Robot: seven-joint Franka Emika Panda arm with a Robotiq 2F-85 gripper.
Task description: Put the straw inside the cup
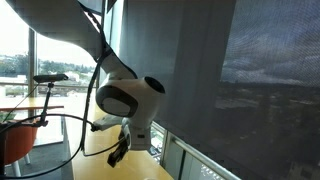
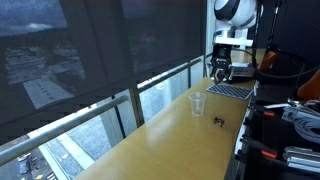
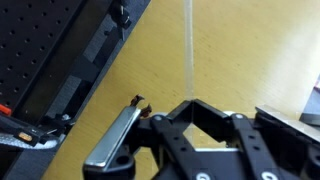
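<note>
Dark mesh window shades point(image 2: 90, 50) run along a long wooden counter point(image 2: 170, 140), and at its far end the white robot arm point(image 2: 235, 10) hangs beside a black perforated board point(image 2: 230, 90). A clear plastic cup point(image 2: 198, 104) stands upright on the counter, apart from the gripper point(image 3: 191, 103), and a small black object point(image 2: 218, 122) lies near the cup on the wood. In the wrist view the jaws are pinched together on the straw point(image 3: 188, 45), a thin pale tube that sticks straight out from the fingertips over bare wood, outside the cup.
</note>
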